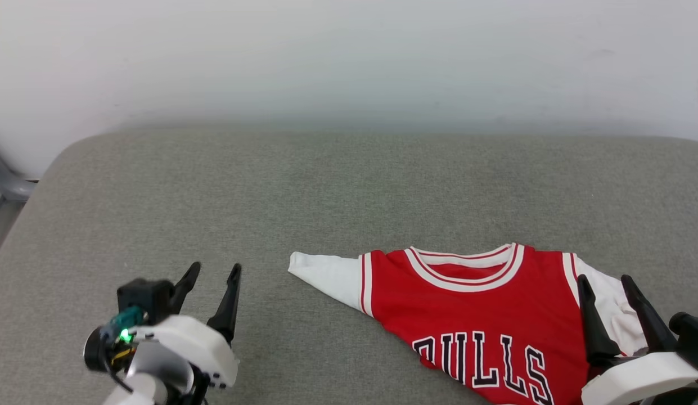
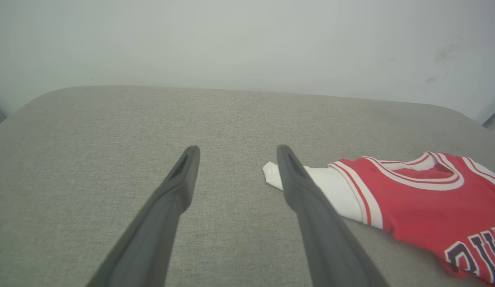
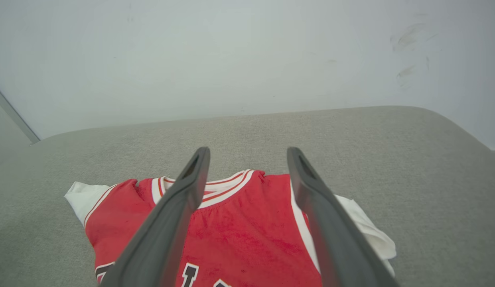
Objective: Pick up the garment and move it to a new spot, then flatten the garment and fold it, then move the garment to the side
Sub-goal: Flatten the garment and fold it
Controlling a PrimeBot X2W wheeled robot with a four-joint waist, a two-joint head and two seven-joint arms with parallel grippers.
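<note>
Closest stood the right gripper (image 1: pixel 604 281), fingers apart and empty, over the right side of the garment (image 1: pixel 472 315). The left gripper (image 1: pixel 215 270) was also spread, holding nothing; the shirt's white sleeve (image 1: pixel 326 275) lay near it, to its right, on the grey cushion (image 1: pixel 214 185). To flatten well, I judged each claw should pinch a sleeve low and pull outward evenly, so the bunched sleeve (image 3: pixel 367 229) under the right claw opened.

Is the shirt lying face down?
No, the shirt lies chest up on the grey cushion, its black lettering showing in the head view.
</note>
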